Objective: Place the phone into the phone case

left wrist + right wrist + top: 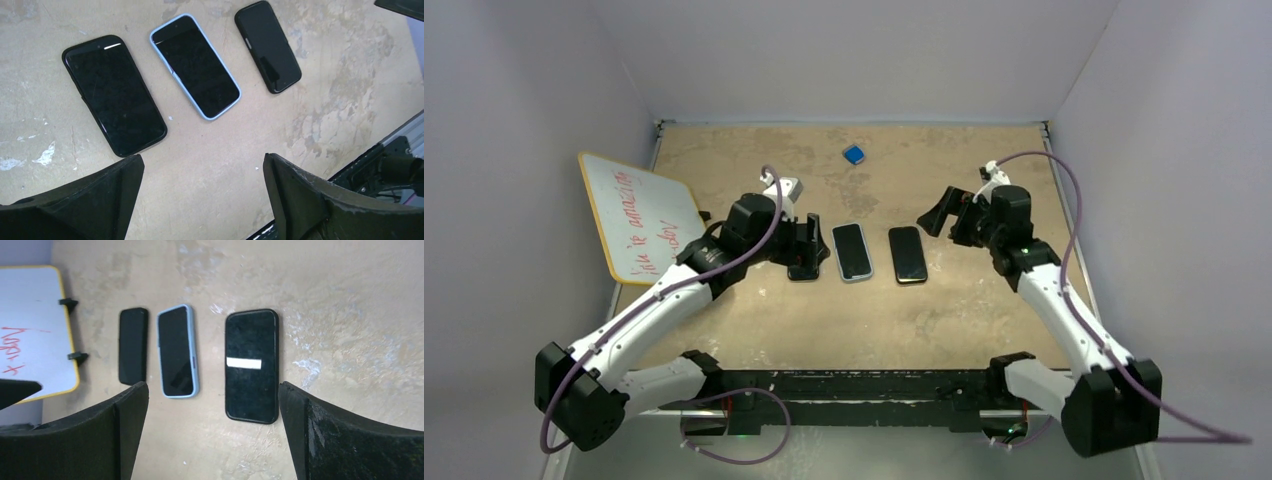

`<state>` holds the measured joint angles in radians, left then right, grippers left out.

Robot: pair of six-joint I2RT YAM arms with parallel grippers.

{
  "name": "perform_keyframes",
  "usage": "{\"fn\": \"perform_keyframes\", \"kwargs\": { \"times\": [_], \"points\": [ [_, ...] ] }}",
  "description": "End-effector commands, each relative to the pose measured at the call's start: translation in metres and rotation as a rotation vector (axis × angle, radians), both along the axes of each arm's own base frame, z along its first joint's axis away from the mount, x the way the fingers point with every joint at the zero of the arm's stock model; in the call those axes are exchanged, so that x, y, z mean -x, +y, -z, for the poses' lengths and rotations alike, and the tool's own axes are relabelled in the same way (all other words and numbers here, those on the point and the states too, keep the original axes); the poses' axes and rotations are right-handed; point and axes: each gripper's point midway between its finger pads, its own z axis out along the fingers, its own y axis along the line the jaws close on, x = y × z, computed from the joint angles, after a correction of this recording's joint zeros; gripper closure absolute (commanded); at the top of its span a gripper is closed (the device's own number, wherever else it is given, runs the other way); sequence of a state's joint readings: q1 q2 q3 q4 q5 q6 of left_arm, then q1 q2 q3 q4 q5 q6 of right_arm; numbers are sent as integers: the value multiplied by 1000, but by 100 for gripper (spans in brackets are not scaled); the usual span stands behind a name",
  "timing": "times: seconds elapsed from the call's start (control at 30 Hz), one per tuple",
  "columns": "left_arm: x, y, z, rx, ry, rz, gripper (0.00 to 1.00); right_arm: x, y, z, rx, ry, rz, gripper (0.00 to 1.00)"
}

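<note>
The black phone [251, 390] lies flat on the table [754, 160], screen up, at the right end of a row of three. Just beside it is the blue-cased phone [176, 351], then a dark third phone [133, 346] nearest the whiteboard [639, 215]. My right pincer [212, 390] hangs off to the black phone's right, jaws spread wide, gripping nothing. My left pincer [202, 157] hovers over the dark third phone, likewise released and empty.
</note>
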<state>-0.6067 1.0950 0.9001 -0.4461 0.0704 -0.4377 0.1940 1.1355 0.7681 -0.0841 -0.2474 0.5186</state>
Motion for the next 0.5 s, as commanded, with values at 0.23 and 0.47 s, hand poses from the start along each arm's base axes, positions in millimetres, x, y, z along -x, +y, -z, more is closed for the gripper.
{"fn": "perform_keyframes", "kwargs": {
  "times": [0.23,0.47],
  "points": [
    [-13,1,-60,177,-123,-127,5,60,-13,-74,-10,-184,-14,1],
    [-12,4,-70,219,-189,-130,5,80,-12,-98,-66,-259,-23,1]
  ]
}}
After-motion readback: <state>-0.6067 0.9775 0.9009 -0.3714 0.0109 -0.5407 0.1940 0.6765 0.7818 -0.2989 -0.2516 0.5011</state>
